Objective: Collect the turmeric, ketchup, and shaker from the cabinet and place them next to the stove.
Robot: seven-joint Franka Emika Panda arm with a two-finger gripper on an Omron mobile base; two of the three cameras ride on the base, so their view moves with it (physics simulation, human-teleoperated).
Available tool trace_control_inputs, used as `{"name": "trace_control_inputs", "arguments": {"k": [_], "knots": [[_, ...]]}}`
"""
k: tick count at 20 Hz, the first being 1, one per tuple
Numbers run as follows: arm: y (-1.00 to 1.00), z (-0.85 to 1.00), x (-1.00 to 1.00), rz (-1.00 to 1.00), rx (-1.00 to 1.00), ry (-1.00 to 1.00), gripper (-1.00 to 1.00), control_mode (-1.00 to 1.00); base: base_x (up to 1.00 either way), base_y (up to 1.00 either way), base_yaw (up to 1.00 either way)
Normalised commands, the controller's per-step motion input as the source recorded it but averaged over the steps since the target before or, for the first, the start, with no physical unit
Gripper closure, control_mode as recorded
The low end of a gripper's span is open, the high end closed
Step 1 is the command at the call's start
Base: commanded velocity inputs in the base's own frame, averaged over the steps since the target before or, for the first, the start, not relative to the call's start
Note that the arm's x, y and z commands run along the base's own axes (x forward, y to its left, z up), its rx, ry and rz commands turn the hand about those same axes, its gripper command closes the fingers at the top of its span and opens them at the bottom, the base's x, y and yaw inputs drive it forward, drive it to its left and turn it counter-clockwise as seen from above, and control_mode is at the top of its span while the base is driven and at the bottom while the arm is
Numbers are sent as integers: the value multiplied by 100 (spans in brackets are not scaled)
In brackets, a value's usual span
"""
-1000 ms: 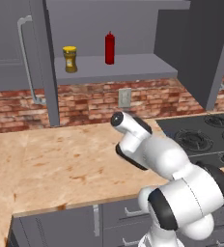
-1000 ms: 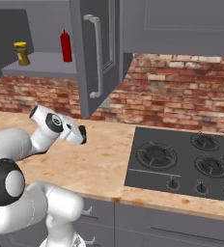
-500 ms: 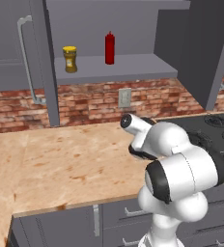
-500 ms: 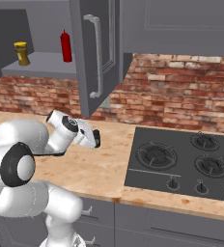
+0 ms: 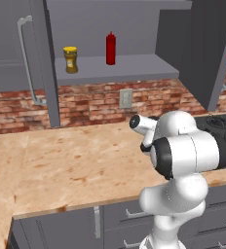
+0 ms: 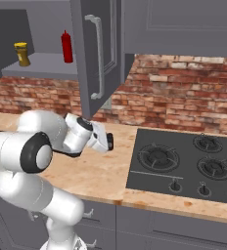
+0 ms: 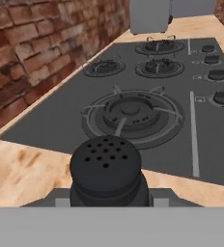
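Change: against the earlier pictures, I see the arm has swung rightward across the desk (image 5: 61, 160), from mid-counter toward the stove (image 6: 184, 163); the shelf contents are unchanged.

Fingers: the gripper (image 6: 107, 142) hangs low over the desk just left of the stove's edge. In the hand view the shaker (image 7: 106, 171) sits at the bottom between the finger tips, its perforated black top toward the camera. I judge the fingers closed on it, though the tips themselves are hidden behind its body.

Shaker: carried in the hand, above the wooden desk, near the front-left burner; I cannot tell whether its base touches the desk.

Turmeric (image 5: 70, 59): upright on the shelf of the cabinet (image 5: 134, 63), at the left.

Ketchup (image 5: 110, 48): upright on the same shelf, to the right of the turmeric and well apart from it.

Cabinet doors: both open, the right door (image 6: 98, 53) hanging between shelf and stove.

Meaning for the task: I judge the first of three deliveries nearly done; setting down and letting go come next, then two more trips.

Risk: the open door edge on the return reach.
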Motion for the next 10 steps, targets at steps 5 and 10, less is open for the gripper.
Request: {"name": "trace_control_inputs", "arguments": {"k": [5, 10], "knots": [[-24, -3, 18, -10, -3, -2, 100, -100, 0, 0, 0], [-21, -11, 9, -9, -3, -3, 100, -100, 0, 0, 0]]}}
